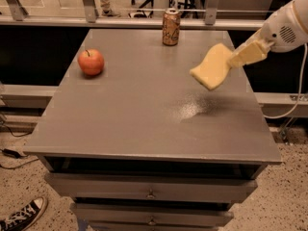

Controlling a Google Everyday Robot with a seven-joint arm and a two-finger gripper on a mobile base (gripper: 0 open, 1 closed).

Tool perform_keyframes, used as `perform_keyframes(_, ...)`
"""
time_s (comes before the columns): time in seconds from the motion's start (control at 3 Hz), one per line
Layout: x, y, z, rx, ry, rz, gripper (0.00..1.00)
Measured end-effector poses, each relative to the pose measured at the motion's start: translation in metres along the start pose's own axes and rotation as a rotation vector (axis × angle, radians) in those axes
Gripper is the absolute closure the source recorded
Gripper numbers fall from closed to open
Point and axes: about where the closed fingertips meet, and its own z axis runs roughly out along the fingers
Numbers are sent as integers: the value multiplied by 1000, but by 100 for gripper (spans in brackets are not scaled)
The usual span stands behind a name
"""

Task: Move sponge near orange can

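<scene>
The gripper point(234, 60) is hanging over the right side of the bench point(134, 124), clamping one end of the sponge point(211, 67), which is tilting in the air. The orange can point(171, 27) is standing upright at the far edge, well apart from it. An apple point(91, 62) is sitting at the left.

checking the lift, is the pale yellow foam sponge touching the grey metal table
Apart. The camera view shows the sponge held up in the gripper at right, its shadow separate on the table.
</scene>
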Motion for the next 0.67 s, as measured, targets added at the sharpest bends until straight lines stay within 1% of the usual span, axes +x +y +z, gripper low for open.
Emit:
perform_keyframes(0.33,-17,-49,-27,107,-87,107,100)
perform_keyframes(0.67,-36,-104,-21,196,-182,233,100)
